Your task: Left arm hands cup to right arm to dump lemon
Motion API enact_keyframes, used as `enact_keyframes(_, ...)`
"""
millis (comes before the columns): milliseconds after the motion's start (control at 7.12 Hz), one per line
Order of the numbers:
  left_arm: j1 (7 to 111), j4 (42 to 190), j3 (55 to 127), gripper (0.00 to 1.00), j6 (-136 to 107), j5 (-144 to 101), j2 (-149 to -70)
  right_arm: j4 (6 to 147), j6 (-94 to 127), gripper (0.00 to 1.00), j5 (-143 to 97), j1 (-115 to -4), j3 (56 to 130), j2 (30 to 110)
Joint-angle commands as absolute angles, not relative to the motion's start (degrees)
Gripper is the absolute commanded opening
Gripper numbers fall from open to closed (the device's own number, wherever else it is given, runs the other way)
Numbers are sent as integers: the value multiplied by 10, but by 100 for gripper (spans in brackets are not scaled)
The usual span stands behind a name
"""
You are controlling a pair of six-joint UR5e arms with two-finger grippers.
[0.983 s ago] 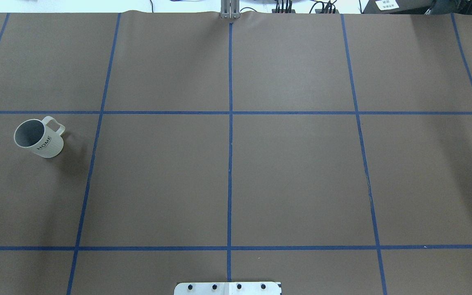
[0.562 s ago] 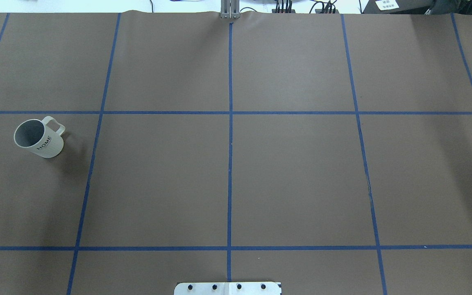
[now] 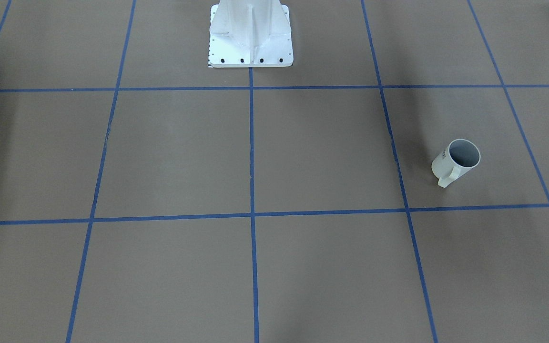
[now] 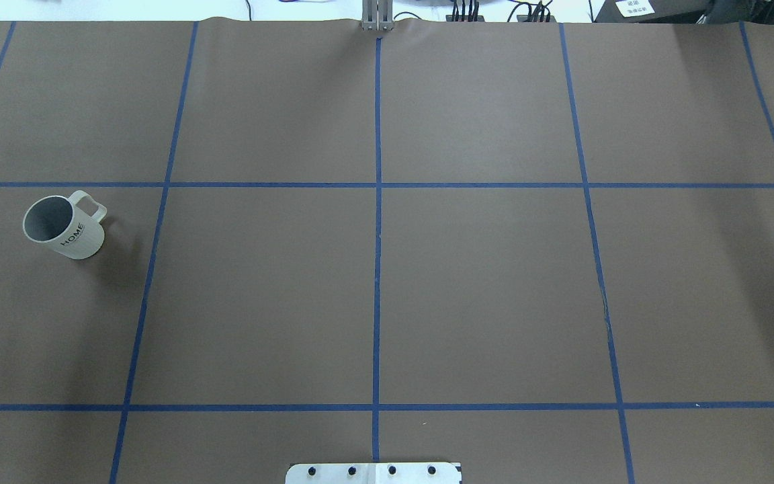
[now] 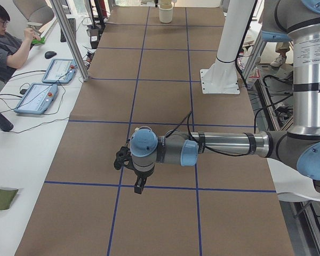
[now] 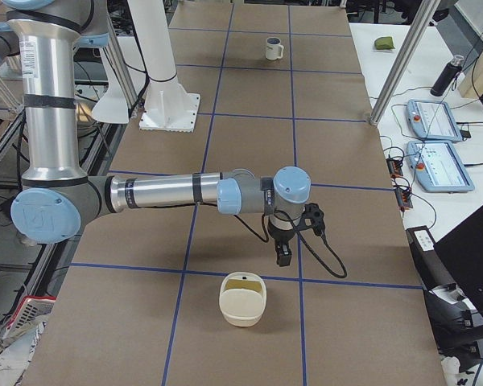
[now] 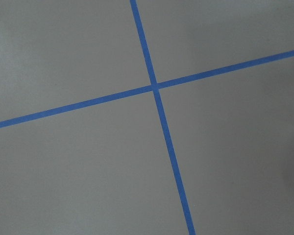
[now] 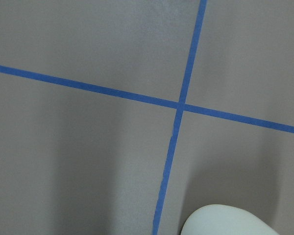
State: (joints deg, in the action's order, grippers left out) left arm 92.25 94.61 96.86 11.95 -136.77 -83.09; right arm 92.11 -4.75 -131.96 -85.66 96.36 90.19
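The cup [image 4: 64, 227] is a white mug with black "HOME" lettering and a grey inside. It stands upright at the table's left in the overhead view, handle toward the far side. It also shows in the front-facing view [image 3: 455, 163] and, small and far, in the exterior right view [image 6: 274, 49]. No lemon shows in it. My left gripper [image 5: 140, 185] hangs above the table and points down. It shows only in the exterior left view, so I cannot tell if it is open. My right gripper [image 6: 284, 257] likewise shows only in the exterior right view.
A cream bowl [image 6: 242, 299] with a yellowish inside sits on the table near my right gripper. It also shows in the right wrist view [image 8: 225, 221] and far off in the exterior left view [image 5: 166, 13]. The robot's white base [image 3: 250, 38] stands mid-table. Tablets lie on the operators' desk [image 5: 40, 98].
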Motion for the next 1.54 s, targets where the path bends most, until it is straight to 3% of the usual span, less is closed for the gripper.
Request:
enact_keyframes(0, 922, 947, 969, 100, 120, -1368, -827, 921, -47, 100, -1320, -855, 963, 901)
enact_keyframes(1404, 921, 947, 962, 100, 120, -1369, -827, 920, -48, 100, -1340, -842, 961, 899)
